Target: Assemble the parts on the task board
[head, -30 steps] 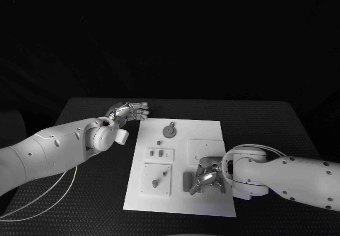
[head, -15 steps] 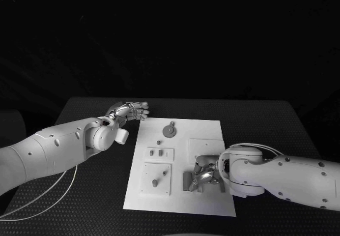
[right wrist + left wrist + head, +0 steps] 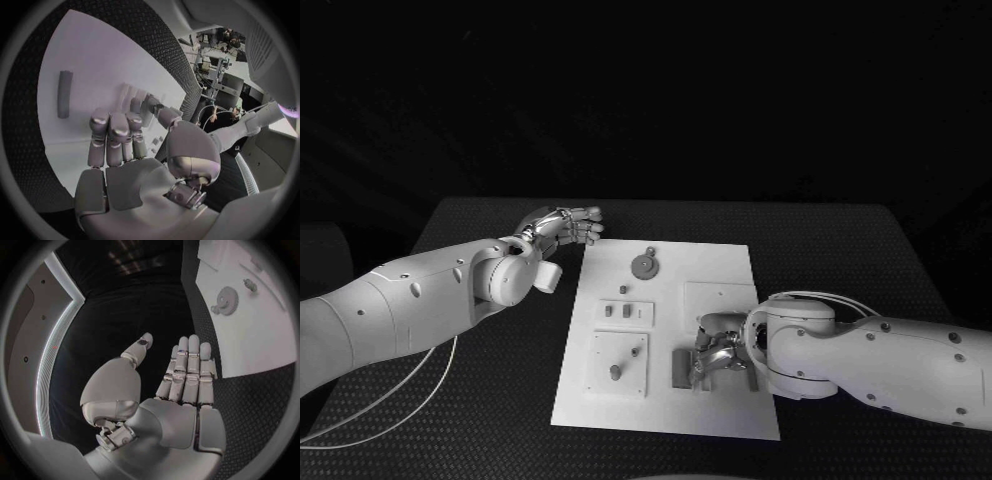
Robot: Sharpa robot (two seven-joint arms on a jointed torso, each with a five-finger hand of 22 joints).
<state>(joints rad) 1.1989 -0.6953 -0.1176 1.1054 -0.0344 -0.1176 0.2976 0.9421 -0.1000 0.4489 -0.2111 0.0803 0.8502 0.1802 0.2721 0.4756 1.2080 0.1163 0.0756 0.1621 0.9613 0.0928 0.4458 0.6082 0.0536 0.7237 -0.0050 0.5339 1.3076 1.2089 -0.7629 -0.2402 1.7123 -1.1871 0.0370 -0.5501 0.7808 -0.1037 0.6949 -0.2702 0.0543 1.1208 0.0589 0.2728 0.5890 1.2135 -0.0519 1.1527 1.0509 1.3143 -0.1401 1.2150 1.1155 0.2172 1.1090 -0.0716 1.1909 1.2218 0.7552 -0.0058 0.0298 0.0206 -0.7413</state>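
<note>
your right robot hand (image 3: 720, 355) is up over the task board (image 3: 718, 262), fingers curled over the small parts (image 3: 682, 368) beside it; can't tell if it's got one pinched. ease in slow, keep the part square before pressing. left robot hand (image 3: 565, 226) hangs flat and empty, off the board's far corner near the gear (image 3: 645, 266). black textured counter (image 3: 848, 250), dark room behind
</note>
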